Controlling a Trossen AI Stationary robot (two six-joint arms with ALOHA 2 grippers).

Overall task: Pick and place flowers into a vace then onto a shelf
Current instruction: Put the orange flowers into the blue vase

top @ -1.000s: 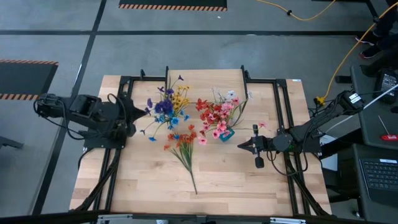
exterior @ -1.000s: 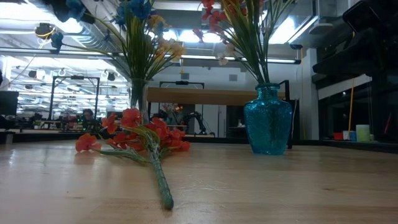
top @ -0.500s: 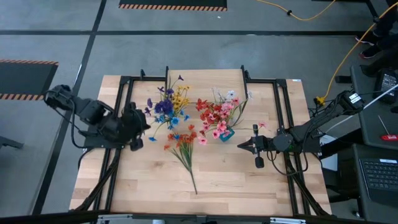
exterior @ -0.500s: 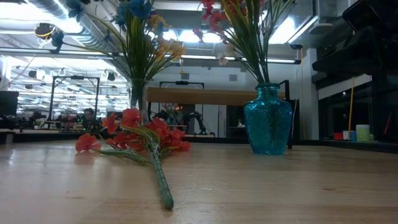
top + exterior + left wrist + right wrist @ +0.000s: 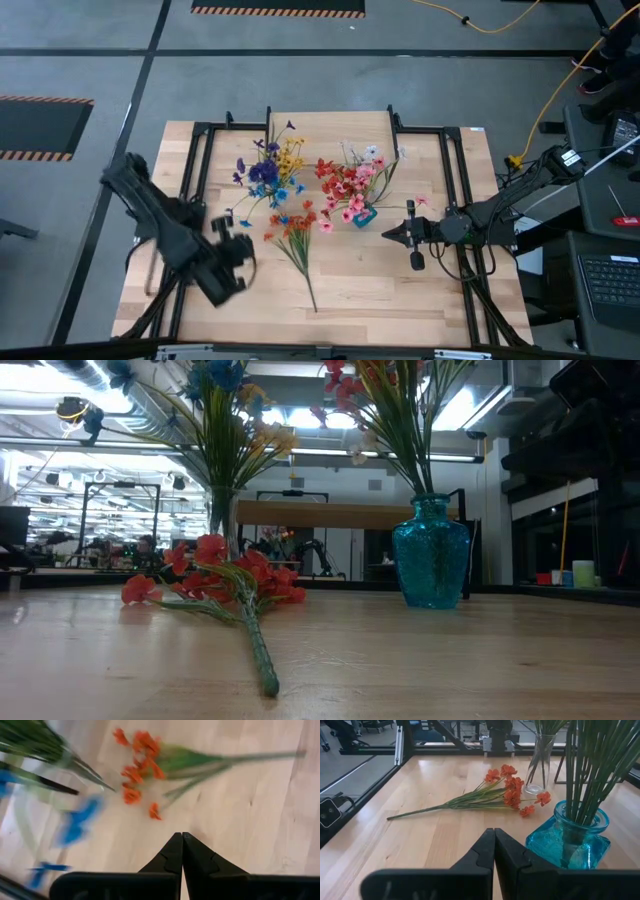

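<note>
The orange spray (image 5: 291, 236) lies flat on the table, just beside the blue vase (image 5: 364, 215). It looks light and floppy; the bare stem is the best hold. The left gripper (image 5: 237, 262), near the spray, and the right gripper (image 5: 391, 233), beside the vase, both have fingers together, holding nothing.

Orange flowers (image 5: 292, 232) lie flat on the table, stem toward its front.
</note>
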